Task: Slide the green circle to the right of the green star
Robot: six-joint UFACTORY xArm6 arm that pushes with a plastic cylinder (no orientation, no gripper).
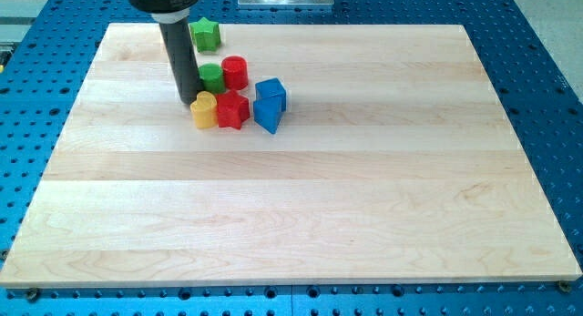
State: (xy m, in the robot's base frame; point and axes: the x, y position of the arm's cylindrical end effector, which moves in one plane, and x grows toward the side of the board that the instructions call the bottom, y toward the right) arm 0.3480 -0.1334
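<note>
Where my tip (187, 101) rests, gripperless, the green circle (212, 76) touches its right side

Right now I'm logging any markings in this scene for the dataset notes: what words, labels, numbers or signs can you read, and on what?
None: no readable text, number or sign shows in this view.
The wooden board, green star, green circle, red cylinder, red star, yellow block and two blue blocks are all unmarked.
My tip, left of the green circle, carries no label.
</note>
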